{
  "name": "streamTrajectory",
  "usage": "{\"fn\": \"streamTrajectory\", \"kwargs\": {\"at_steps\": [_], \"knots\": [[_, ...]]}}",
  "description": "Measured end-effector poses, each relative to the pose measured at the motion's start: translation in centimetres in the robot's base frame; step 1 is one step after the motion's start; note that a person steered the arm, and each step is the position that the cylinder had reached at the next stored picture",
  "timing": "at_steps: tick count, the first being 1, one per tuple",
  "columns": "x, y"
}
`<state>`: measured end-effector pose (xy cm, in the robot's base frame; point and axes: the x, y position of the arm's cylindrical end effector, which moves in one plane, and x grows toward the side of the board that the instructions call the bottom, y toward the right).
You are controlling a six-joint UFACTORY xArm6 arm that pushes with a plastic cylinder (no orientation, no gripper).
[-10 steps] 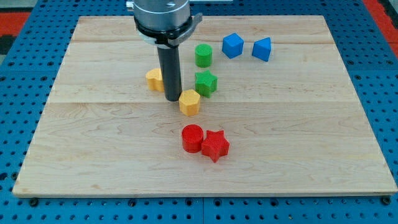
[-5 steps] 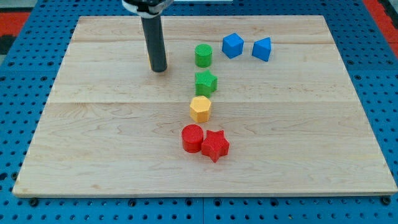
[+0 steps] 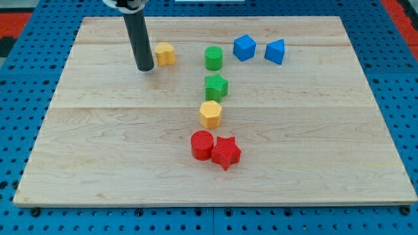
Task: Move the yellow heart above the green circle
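Note:
The yellow heart point(image 3: 164, 53) lies near the view's top, left of the green circle point(image 3: 213, 58) and roughly level with it, with a gap between them. My tip point(image 3: 145, 68) rests on the board just left of and slightly below the yellow heart, close to it; I cannot tell if they touch. The dark rod rises from the tip to the view's top edge.
A green star point(image 3: 215, 86) sits just below the green circle, and a yellow hexagon point(image 3: 210, 114) below that. A red circle point(image 3: 202, 145) and red star point(image 3: 226, 152) touch further down. Two blue blocks point(image 3: 244, 47) point(image 3: 275, 51) lie right of the green circle.
My tip has moved up and to the left. The yellow heart has been pushed up toward the view's top. The yellow hexagon shifted slightly right and down early on.

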<state>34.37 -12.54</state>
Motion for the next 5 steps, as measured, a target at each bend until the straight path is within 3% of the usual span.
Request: {"fn": "streamTrajectory", "kwargs": {"at_steps": [2,4,5], "knots": [[-0.9,-0.6],[-4.5,8.5],[-4.5,8.5]]}}
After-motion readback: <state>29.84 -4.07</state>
